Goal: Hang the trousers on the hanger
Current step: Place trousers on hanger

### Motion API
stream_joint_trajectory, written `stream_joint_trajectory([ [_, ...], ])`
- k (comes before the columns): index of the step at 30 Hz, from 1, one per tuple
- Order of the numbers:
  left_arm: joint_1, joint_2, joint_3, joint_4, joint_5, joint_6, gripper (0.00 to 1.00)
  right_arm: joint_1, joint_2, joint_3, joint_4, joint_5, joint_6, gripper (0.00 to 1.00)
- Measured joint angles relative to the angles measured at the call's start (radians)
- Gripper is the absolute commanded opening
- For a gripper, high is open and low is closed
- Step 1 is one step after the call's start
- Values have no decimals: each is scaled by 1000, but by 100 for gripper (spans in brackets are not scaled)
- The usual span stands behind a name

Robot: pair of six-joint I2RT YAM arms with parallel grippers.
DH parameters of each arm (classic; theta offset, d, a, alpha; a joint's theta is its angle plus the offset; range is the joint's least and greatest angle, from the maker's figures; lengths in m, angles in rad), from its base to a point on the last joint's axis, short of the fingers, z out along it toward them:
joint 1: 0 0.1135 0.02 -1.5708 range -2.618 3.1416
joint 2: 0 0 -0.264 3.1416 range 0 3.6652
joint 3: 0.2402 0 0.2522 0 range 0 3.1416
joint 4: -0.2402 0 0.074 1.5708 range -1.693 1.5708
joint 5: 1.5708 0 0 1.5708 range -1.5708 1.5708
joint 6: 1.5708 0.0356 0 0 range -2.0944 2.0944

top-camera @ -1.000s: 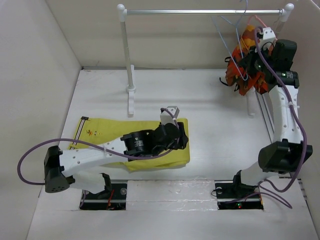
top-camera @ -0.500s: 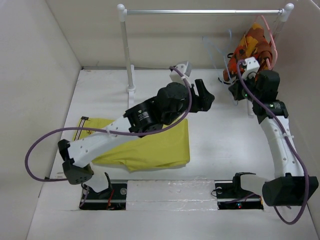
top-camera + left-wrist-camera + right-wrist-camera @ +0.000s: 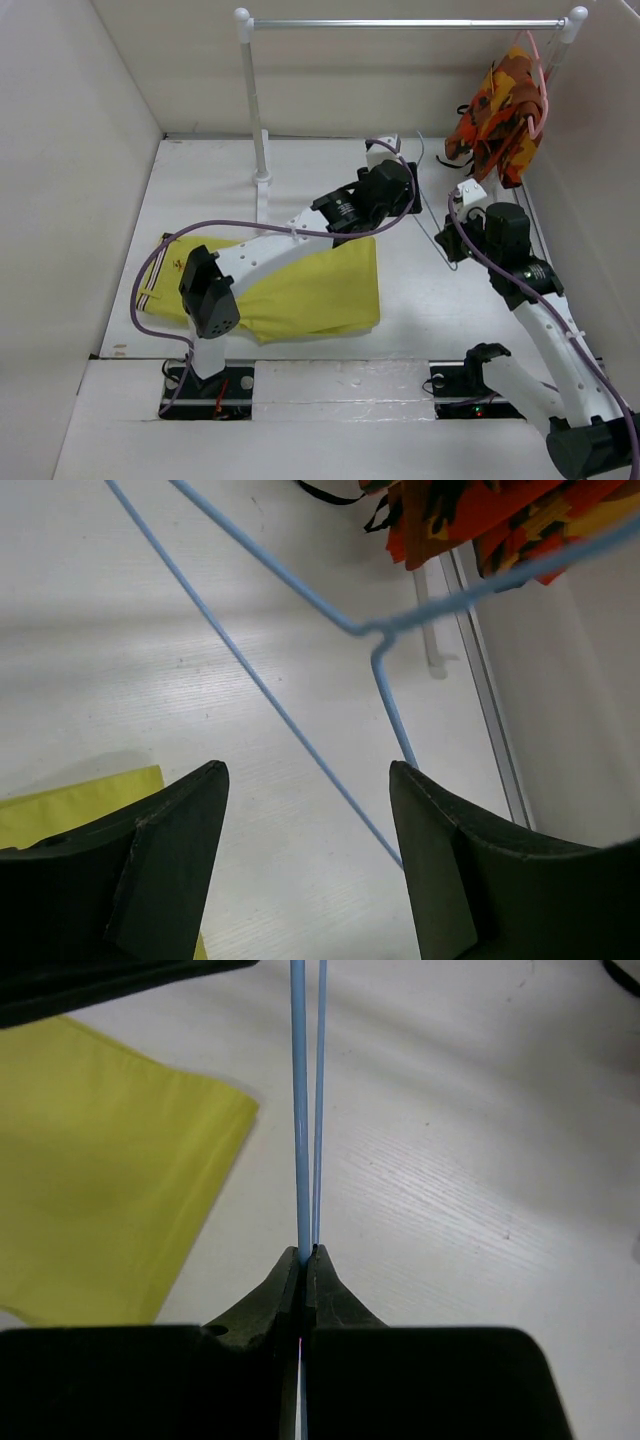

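The mustard trousers (image 3: 310, 290) lie flat on the table at the near left; a corner shows in the left wrist view (image 3: 70, 805) and in the right wrist view (image 3: 100, 1180). My right gripper (image 3: 448, 238) (image 3: 303, 1256) is shut on the pale-blue wire hanger (image 3: 427, 240) (image 3: 300, 1110) and holds it just right of the trousers, well above the table. My left gripper (image 3: 410, 195) (image 3: 308, 770) is open and empty beside the hanger. The hanger's wires (image 3: 365, 630) run ahead of its jaws, one passing close by the right finger.
The orange, red and brown patterned garment (image 3: 505, 100) (image 3: 470, 520) hangs on a pink hanger (image 3: 537, 60) at the right end of the rail (image 3: 400, 22). The rail's left post (image 3: 255, 120) stands behind the trousers. Walls close in on the left, back and right.
My left arm rose from above the trousers and moved ahead and a little right to the hanger. My right arm brought the blue hanger down from the rail to the table's middle.
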Motion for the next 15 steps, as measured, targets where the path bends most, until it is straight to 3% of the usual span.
stream_joint_trajectory([
  [9,4,99,107,27,-17,-2,62,138,-74,-51,-42,69,58,0],
  [11,5,113,117,30,-16,-6,44,166,-73,-51,-48,92,71,0],
  [12,6,117,116,29,-16,-10,20,178,-71,-51,-54,121,86,0],
  [14,6,123,115,21,-16,-12,15,204,-67,-51,-55,147,95,0],
  [15,8,124,115,14,-14,-16,3,217,-68,-51,-56,167,106,0],
])
